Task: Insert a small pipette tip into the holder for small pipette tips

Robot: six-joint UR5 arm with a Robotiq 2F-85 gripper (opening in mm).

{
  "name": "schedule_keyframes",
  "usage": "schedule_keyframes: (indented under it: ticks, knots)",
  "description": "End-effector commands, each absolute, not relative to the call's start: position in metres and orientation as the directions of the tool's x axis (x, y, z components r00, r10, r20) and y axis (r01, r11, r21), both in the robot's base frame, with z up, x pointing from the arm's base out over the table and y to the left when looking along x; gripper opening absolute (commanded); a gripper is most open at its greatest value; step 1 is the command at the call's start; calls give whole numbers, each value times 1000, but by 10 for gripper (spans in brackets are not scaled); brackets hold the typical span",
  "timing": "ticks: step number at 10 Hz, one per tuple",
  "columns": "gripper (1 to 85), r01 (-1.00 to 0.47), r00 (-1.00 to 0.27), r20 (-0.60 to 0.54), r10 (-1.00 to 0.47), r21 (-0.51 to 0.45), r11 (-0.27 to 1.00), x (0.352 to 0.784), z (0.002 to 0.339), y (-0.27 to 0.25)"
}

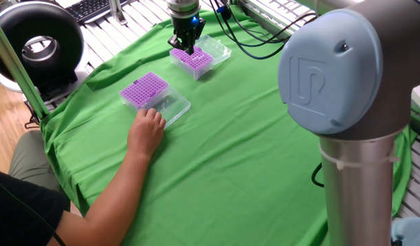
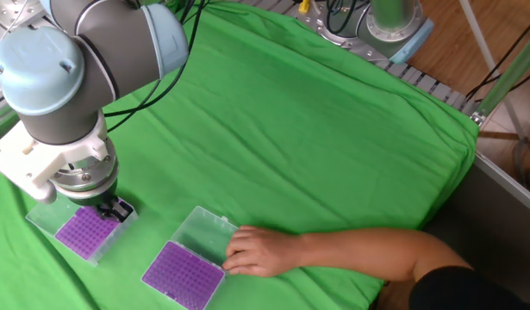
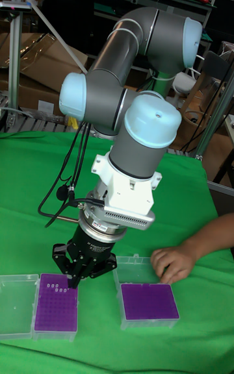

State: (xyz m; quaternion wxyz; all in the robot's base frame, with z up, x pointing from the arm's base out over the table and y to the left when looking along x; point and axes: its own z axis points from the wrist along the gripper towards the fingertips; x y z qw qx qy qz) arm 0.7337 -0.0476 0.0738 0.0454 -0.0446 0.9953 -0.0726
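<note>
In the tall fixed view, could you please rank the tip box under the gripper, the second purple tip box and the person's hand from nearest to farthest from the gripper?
1. Tip box under the gripper, directly below the gripper.
2. Second purple tip box, to the right in the picture.
3. Person's hand, farther right, at that box's open lid.

Worktop cover: green cloth [image 1: 223,143], wrinkled, draped over the edges.
Beyond the cloth's far edge: keyboard [image 1: 93,8] on metal slats; black round device [image 1: 37,42].
Floor: wood [image 2: 471,43].
Behind the cloth: cardboard boxes [image 3: 32,56], dark shelving.
</note>
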Motion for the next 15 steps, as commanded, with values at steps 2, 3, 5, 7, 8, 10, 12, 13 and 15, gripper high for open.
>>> schedule_keyframes:
  ticks: [2,3,5,7,8,10,12,13,15]
  knots:
    - [10,-81,-991,-97,-94,-130,988,735,72,-47]
    - [10,-79,-991,-97,-92,-128,989,735,72,-47]
    - [10,-76,-991,-101,-89,-126,989,736,72,-46]
    - [10,-70,-991,-103,-83,-124,990,736,71,-44]
    - [10,-69,-991,-105,-82,-123,990,735,70,-44]
    - [10,-67,-991,-107,-80,-118,991,735,70,-43]
    - [10,-66,-991,-110,-79,-117,991,734,69,-42]
    - [10,-66,-991,-112,-79,-117,991,734,69,-42]
    - [10,-69,-990,-116,-82,-113,991,734,68,-42]
